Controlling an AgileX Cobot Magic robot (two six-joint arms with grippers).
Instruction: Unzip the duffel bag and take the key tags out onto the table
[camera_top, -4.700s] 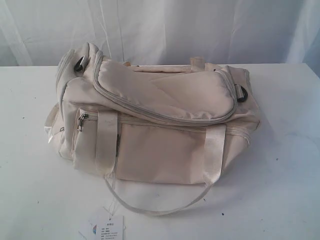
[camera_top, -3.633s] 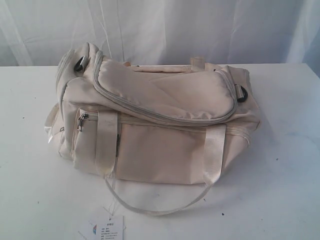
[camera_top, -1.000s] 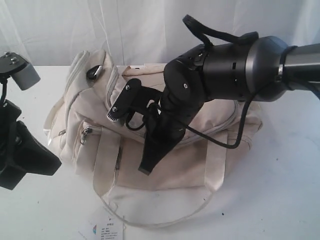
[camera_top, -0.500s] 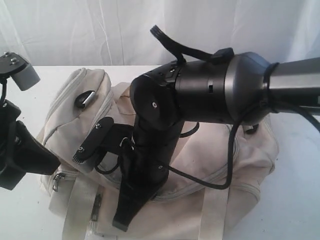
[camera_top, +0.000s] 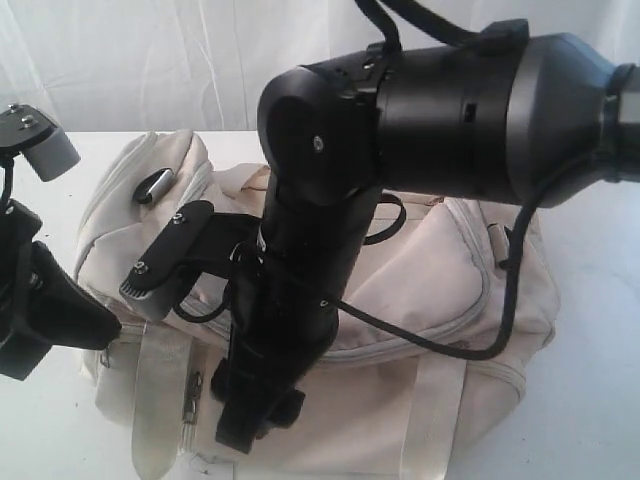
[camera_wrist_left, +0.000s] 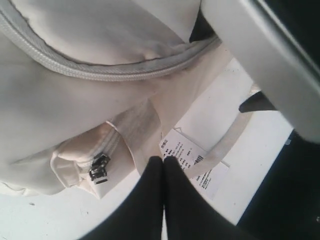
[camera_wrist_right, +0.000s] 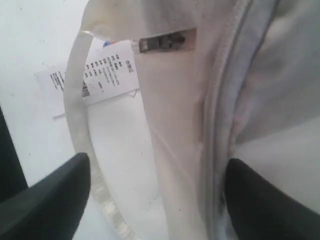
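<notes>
The cream-white duffel bag (camera_top: 440, 260) lies on the white table (camera_top: 590, 400), its grey main zip (camera_wrist_left: 100, 70) shut along the stretch I can see. My right gripper (camera_wrist_right: 157, 162) hangs open over the bag's front wall and a webbing handle (camera_wrist_right: 75, 100), with nothing between its fingers. In the exterior view the right gripper (camera_top: 255, 420) points down at the bag's front. My left gripper (camera_wrist_left: 163, 160) is shut and empty, close to the side pocket's zip pull (camera_wrist_left: 99, 170). The left gripper (camera_top: 112, 325) sits at the bag's left end. The key tags are hidden.
A white paper hang tag (camera_wrist_left: 192, 162) lies on the table under the handle loop and also shows as the hang tag (camera_wrist_right: 95, 75) in the right wrist view. The bulky right arm (camera_top: 450, 110) hides much of the bag. A white curtain (camera_top: 150, 60) hangs behind.
The right arm has swung lower and nearer over the bag's front, and its jaws now stand apart. The bag sits larger and more to the left in view. The left arm has risen and moved sideways.
</notes>
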